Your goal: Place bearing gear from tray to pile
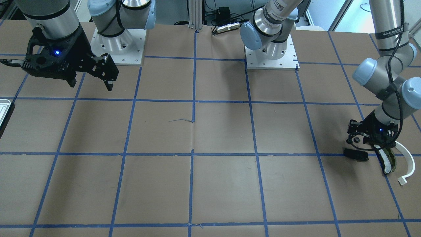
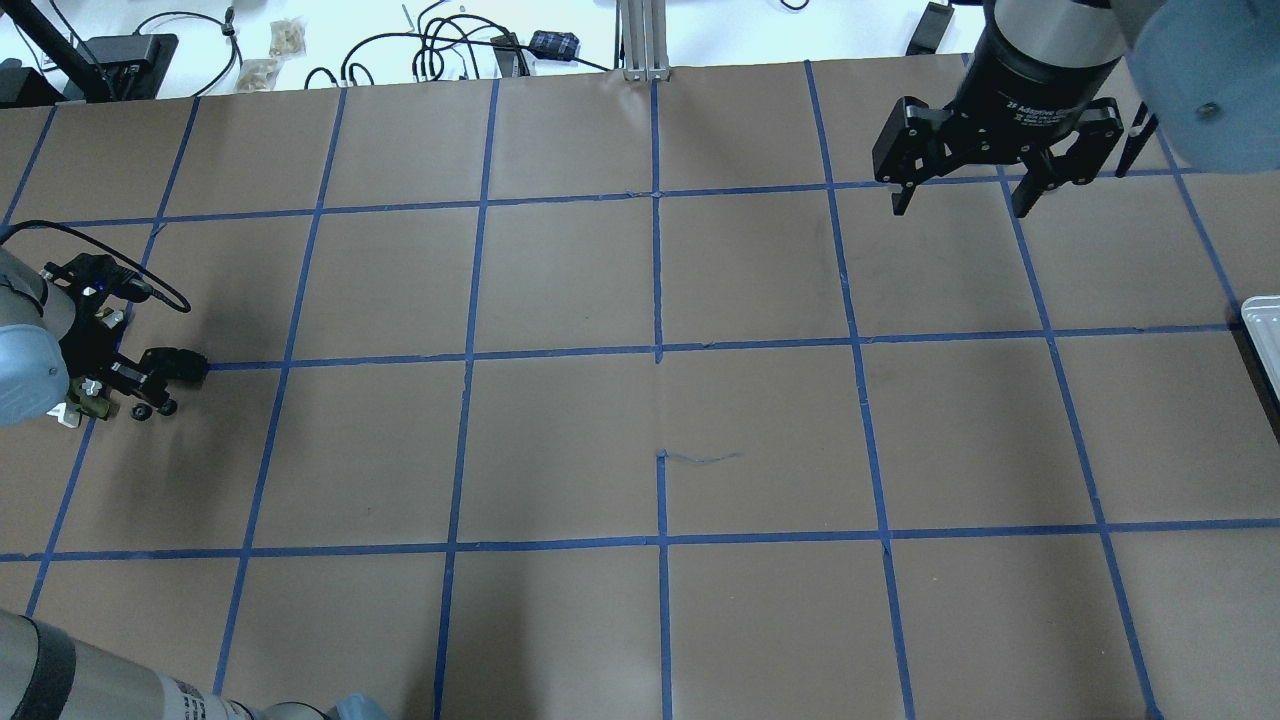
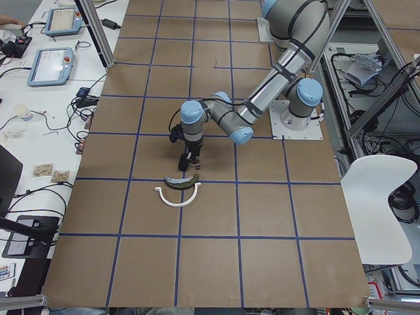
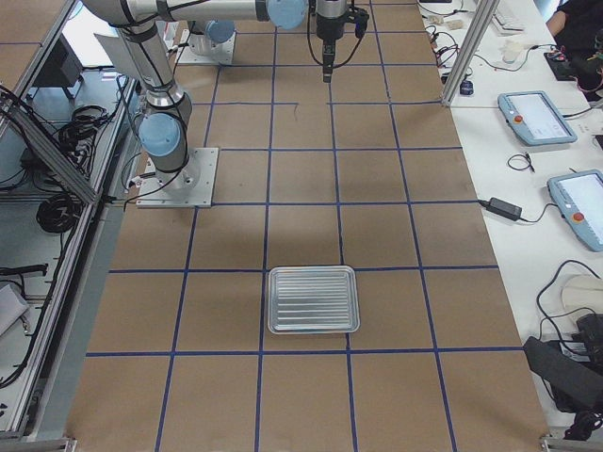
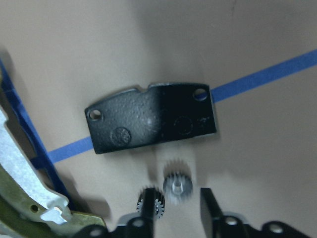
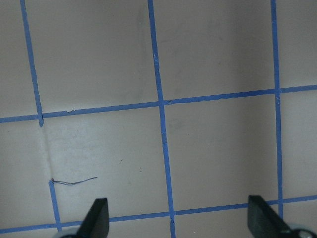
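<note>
Left wrist-mounted view: the left gripper [image 5: 176,204] is parted, and the small gear [image 5: 177,183] looks free between its fingers, just beside the black plate [image 5: 151,121]. Best to lift straight up without nudging it sideways. The right gripper [image 2: 960,205] hangs wide and empty, and the tray [image 4: 313,299] is well apart.

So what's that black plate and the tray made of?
The black plate looks like cast or coated metal: it has a matt, pebbly surface and round holes near its corners, though hard plastic is possible. The tray looks like bare metal, maybe aluminium: it is silvery, with a ribbed floor and a soft sheen.
</note>
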You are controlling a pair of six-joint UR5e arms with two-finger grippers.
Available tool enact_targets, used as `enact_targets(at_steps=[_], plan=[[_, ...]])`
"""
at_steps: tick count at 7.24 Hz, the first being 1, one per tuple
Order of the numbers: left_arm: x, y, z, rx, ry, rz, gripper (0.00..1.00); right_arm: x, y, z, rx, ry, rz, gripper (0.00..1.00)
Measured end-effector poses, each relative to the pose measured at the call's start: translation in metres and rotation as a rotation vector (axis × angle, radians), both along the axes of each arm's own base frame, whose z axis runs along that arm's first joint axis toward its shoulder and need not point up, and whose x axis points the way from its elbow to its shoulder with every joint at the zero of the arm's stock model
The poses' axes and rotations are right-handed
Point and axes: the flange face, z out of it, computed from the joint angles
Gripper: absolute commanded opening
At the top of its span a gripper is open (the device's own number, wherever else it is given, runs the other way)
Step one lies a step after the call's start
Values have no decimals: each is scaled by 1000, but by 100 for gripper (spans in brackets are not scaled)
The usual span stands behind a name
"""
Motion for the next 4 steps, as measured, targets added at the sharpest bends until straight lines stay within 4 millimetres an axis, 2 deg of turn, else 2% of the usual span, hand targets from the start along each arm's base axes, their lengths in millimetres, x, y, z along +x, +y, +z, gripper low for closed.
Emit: enact_targets(at_steps=[2, 3, 4], plan=[[-20, -1, 35, -31, -20, 1, 100, 0, 0, 0, 0, 0, 0, 100], [-47, -1, 63, -45, -23, 26, 100, 0, 0, 0, 0, 0, 0, 100], [-93, -2, 94, -70, -25, 67, 100, 0, 0, 0, 0, 0, 0, 100]])
